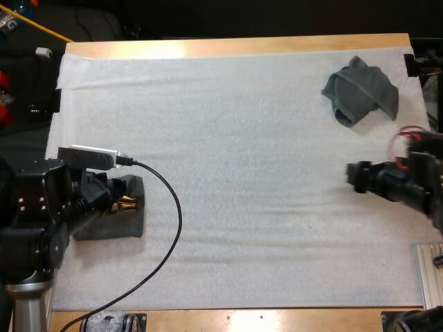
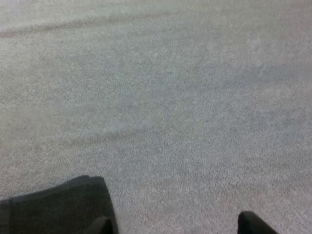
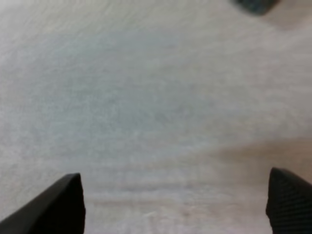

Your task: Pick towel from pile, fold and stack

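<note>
A crumpled dark grey-green towel (image 1: pixel 360 93) lies at the far right of the white mat (image 1: pixel 242 138). A folded towel (image 1: pixel 123 223) rests at the mat's left side, partly under my left arm. My left gripper (image 1: pixel 131 195) hovers over this folded towel. In the left wrist view it is open (image 2: pixel 175 226), with one finger (image 2: pixel 101 225) at the folded towel's corner (image 2: pixel 58 209) and the other (image 2: pixel 253 224) over bare mat. My right gripper (image 1: pixel 354 176) hangs above the mat's right side, below the crumpled towel. Its fingers (image 3: pixel 53 209) stand wide apart over bare mat, gripper (image 3: pixel 173 207) open.
The wooden table edge (image 1: pixel 242 45) runs along the far side. A metal rail (image 1: pixel 430 273) lies at the near right. A small dark shape (image 3: pixel 256 5) shows far off beyond the right gripper; I cannot tell what it is.
</note>
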